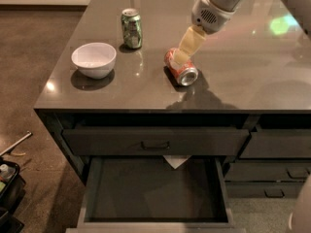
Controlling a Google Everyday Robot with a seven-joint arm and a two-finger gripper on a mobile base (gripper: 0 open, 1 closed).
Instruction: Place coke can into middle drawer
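Note:
The coke can (181,70), red with silver ends, lies on its side on the grey countertop (243,81), right of centre. My gripper (181,56), cream-coloured under the grey wrist, reaches down from the upper right, and its tip is at the can's upper side. I cannot tell whether it touches the can. The middle drawer (146,193) is pulled open below the counter's front edge. Its dark flat interior holds no can.
A green can (131,28) stands upright at the back left of the counter. A white bowl (94,58) sits left of the coke can. A closed drawer front with a bar handle (155,144) lies above the open drawer. Narrower drawers (272,178) are to the right.

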